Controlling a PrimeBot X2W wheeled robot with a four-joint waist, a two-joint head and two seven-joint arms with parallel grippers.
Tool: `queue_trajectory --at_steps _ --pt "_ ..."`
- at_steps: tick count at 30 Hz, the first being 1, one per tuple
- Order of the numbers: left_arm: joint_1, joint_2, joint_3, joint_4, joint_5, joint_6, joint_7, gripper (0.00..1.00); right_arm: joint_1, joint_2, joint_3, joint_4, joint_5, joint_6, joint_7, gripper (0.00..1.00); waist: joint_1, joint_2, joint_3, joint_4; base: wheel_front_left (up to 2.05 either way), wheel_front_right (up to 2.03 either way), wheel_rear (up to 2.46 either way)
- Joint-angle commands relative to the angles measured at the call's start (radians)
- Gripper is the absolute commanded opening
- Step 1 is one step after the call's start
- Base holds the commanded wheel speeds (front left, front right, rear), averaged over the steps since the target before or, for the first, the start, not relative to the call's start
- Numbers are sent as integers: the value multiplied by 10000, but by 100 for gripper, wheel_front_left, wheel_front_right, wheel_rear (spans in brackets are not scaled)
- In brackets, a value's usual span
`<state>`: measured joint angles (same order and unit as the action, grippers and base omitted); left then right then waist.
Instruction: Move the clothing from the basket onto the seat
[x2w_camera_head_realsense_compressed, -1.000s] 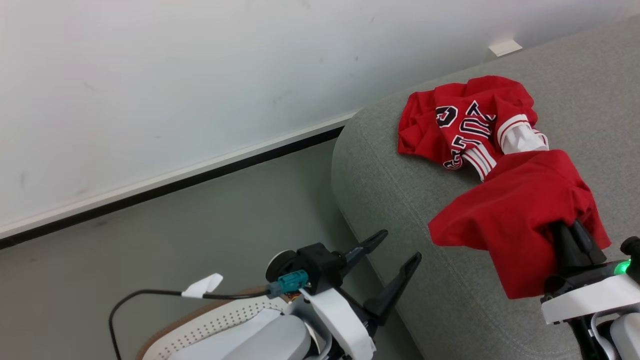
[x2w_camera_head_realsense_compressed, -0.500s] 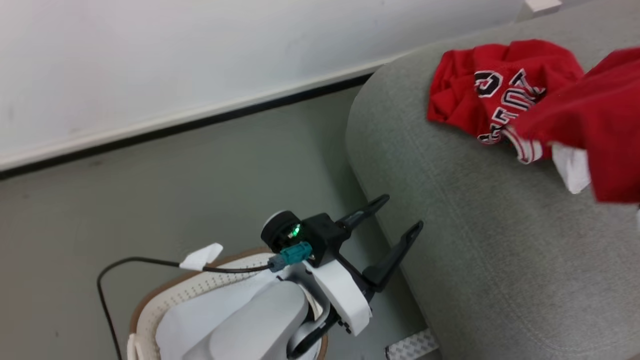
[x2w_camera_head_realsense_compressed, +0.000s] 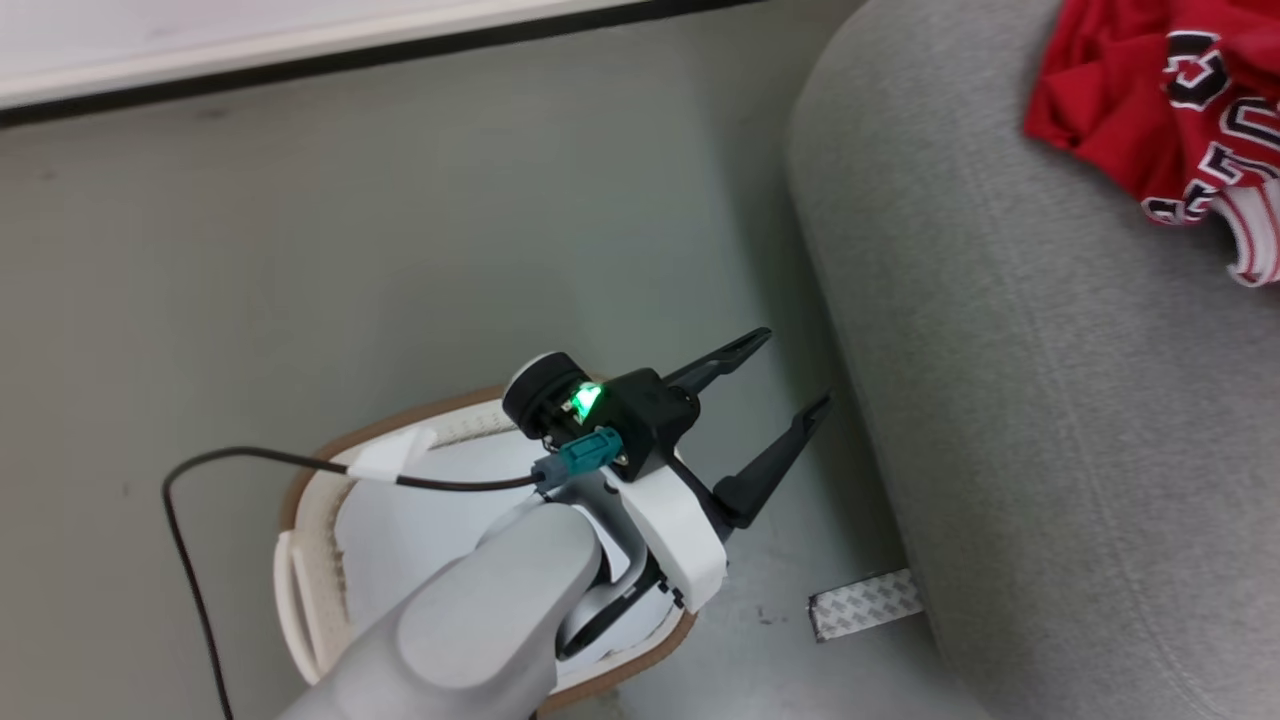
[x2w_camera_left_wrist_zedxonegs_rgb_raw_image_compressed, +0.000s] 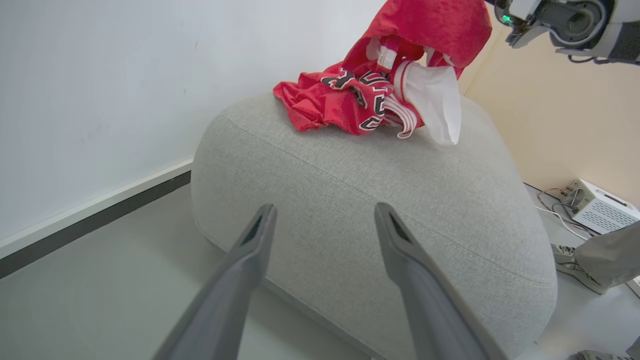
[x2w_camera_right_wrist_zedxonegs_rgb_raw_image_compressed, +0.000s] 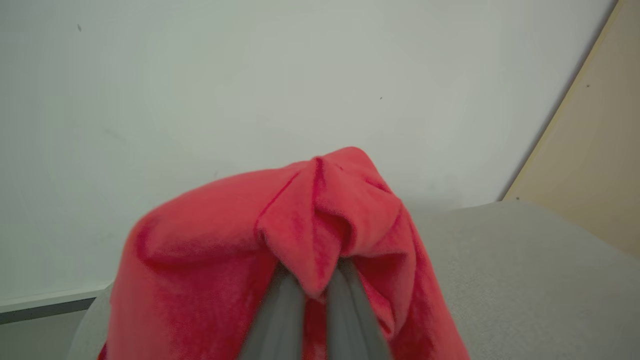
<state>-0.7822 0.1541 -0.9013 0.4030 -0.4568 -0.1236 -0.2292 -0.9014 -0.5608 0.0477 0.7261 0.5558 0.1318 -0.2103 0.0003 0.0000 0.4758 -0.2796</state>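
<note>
My left gripper (x2w_camera_head_realsense_compressed: 795, 370) hangs open and empty over the floor between the basket (x2w_camera_head_realsense_compressed: 300, 590) and the seat (x2w_camera_head_realsense_compressed: 1000, 400). Its fingers (x2w_camera_left_wrist_zedxonegs_rgb_raw_image_compressed: 250, 260) point at the seat's side (x2w_camera_left_wrist_zedxonegs_rgb_raw_image_compressed: 450, 200). A pale liner (x2w_camera_head_realsense_compressed: 400, 520) shows inside the white, brown-rimmed basket. The red jersey (x2w_camera_head_realsense_compressed: 1150, 110) with black-and-white lettering lies crumpled on top of the seat. My right gripper (x2w_camera_right_wrist_zedxonegs_rgb_raw_image_compressed: 312, 295) is shut on the plain red garment (x2w_camera_right_wrist_zedxonegs_rgb_raw_image_compressed: 250, 240), which drapes over its fingers. In the left wrist view this garment (x2w_camera_left_wrist_zedxonegs_rgb_raw_image_compressed: 435, 25) hangs above the jersey (x2w_camera_left_wrist_zedxonegs_rgb_raw_image_compressed: 340, 100).
A black cable (x2w_camera_head_realsense_compressed: 200, 520) loops from my left wrist over the basket. A strip of patterned tape (x2w_camera_head_realsense_compressed: 865, 603) lies on the floor by the seat's base. Beyond the seat stand a white box with wires (x2w_camera_left_wrist_zedxonegs_rgb_raw_image_compressed: 600, 205) and a person's leg and shoe (x2w_camera_left_wrist_zedxonegs_rgb_raw_image_compressed: 600, 260).
The head camera has tilted down toward the basket and floor. My right gripper has moved the plain red garment sideways and out of the head view. The left gripper stays open.
</note>
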Motion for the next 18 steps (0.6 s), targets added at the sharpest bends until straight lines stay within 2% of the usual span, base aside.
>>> queue_trajectory --at_steps 1,5,10,11,12,13,14,15,16,17,18 --pt "-156 132 5 -39 112 20 41 100 -313 -37 2 612 14 -23 249 0 -3 0 359 370 0 0 0" --pt "-208 231 55 -48 80 87 12 100 -850 -116 632 1966 108 -24 1413 0 -3 0 502 626 0 0 0" --pt "-104 240 47 -62 2 154 -39 100 -1107 -232 1325 2789 609 -24 2843 0 -3 0 483 732 0 0 0" --pt "-74 239 36 -47 -13 160 -45 100 -1183 -282 1419 2864 712 -23 3002 9 -3 0 456 733 0 0 0" --pt "-41 236 28 -27 -18 162 -57 100 -1235 -291 1544 2896 805 -23 3102 29 -3 0 412 728 0 0 0" --pt "-5 233 24 6 -35 164 -70 100 -1248 -265 1661 2913 892 -23 3129 33 -3 0 332 710 0 0 0" --pt "37 223 23 29 -71 167 -87 100 -1219 -246 1766 2929 995 -23 3190 44 -3 0 247 690 0 0 0" --pt "90 227 12 56 -100 164 -110 100 -1160 -209 1903 2963 1080 -24 3282 73 -3 0 124 663 0 0 0" --pt "90 227 12 56 -100 164 -110 100 -1160 -209 1903 2963 1080 -24 3282 73 -3 0 124 663 0 0 0" --pt "153 236 0 102 -131 158 -132 100 -1095 -197 2044 2986 1157 -23 3374 100 -3 0 -35 635 0 0 0" --pt "204 242 -10 139 -155 153 -130 100 -1032 -209 2190 2976 1202 -24 3453 100 -3 0 -201 608 0 0 0"
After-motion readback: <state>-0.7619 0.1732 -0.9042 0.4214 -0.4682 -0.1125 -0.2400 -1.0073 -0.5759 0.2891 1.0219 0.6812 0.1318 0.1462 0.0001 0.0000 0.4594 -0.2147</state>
